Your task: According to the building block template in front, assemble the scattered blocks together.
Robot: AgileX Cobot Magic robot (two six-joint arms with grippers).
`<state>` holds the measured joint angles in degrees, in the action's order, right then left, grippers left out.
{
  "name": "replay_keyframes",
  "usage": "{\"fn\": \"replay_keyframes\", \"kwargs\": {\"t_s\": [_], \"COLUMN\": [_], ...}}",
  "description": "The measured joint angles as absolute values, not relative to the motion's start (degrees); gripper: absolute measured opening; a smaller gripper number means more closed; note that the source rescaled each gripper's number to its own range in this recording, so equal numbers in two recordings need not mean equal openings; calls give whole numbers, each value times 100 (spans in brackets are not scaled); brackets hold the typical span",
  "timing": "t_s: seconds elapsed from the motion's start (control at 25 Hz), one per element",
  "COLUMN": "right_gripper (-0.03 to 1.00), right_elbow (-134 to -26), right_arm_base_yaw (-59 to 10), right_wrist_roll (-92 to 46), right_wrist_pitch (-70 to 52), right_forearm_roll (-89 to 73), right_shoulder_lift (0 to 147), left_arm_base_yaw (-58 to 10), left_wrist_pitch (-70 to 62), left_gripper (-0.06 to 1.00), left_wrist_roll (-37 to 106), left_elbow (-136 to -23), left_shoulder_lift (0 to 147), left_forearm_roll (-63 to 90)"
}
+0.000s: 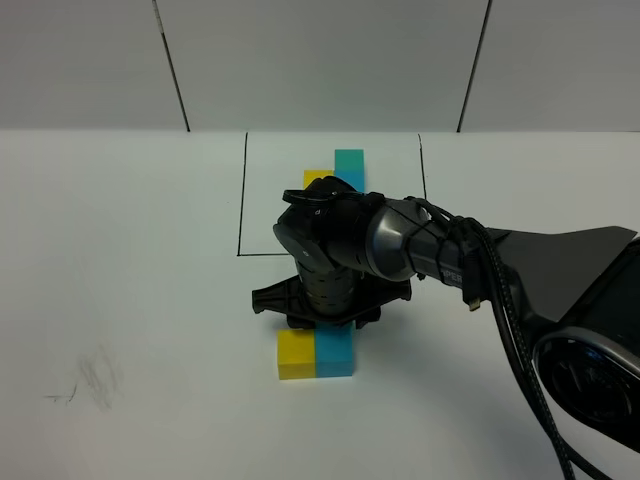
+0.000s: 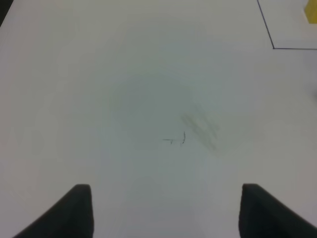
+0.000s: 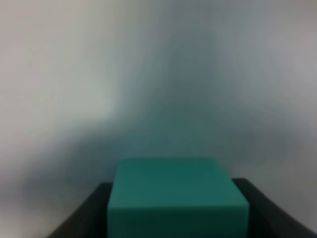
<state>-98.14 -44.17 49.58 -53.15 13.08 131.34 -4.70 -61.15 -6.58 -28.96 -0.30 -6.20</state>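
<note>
The loose yellow cube (image 1: pixel 296 355) and the sky blue cube (image 1: pixel 335 351) sit side by side, touching, on the white table. My right gripper (image 1: pixel 325 318) is low over the table, just behind the blue cube, and its body hides its fingertips. In the right wrist view my right gripper (image 3: pixel 178 210) is shut on the teal-green cube (image 3: pixel 176 196). The template stands at the back; its yellow cube (image 1: pixel 317 177) and teal-green cube (image 1: pixel 349 160) show, and its blue cube is partly hidden behind the arm. My left gripper (image 2: pixel 166 213) is open and empty over bare table.
A black outlined rectangle (image 1: pixel 241 200) on the table frames the template. Pencil smudges (image 1: pixel 95 375) mark the table's front left and also show in the left wrist view (image 2: pixel 198 129). A yellow corner (image 2: pixel 312 12) shows at that view's edge. A panelled wall stands behind.
</note>
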Motion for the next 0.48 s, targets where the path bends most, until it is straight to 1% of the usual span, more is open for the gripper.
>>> {"fn": "replay_keyframes", "kwargs": {"t_s": [0.16, 0.32, 0.48], "right_gripper": [30, 49, 69], "right_elbow": [-9814, -9900, -10341], "right_arm_base_yaw": [-4417, -4421, -4421], "right_wrist_roll": [4904, 4684, 4360], "right_wrist_pitch": [-5340, -5467, -5807], "right_forearm_roll": [1413, 1421, 1421], "right_shoulder_lift": [13026, 12984, 12968], "left_arm_base_yaw": [-470, -470, -470], "left_wrist_pitch": [-6115, -6115, -6115], "left_gripper": [42, 42, 42], "left_wrist_roll": [-658, -658, -658], "left_elbow": [-2896, -2896, -2896], "left_shoulder_lift": [-30, -30, -30], "left_forearm_roll": [-620, -620, -620]}}
